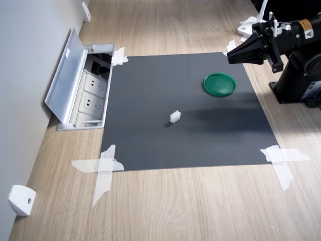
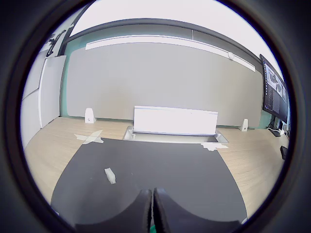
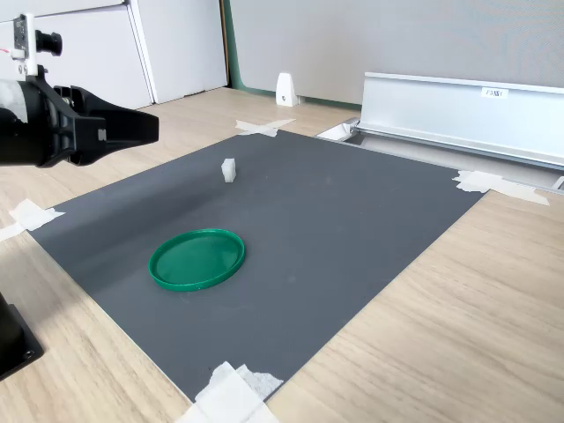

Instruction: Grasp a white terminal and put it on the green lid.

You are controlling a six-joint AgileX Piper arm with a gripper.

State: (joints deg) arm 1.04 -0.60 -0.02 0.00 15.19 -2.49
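The white terminal point(image 1: 174, 117) is 1 tiny white plastic block with a stepped top. It stands upright on the dark grey mat point(image 1: 150, 145), near the mat's centre in the first exterior view. It is well apart from the green lid point(image 1: 219, 84), a flat round dark-green disc with a raised rim that also lies on the mat.

The gripper point(image 1: 229, 55) hangs in the air, above the mat's edge near the lid, touching nothing. Its 2 fingers point(image 2: 144, 208) are pressed together, with no object between them. The mat is fixed to the wooden table point(image 1: 200, 211) by white tape strips point(image 1: 103, 168).
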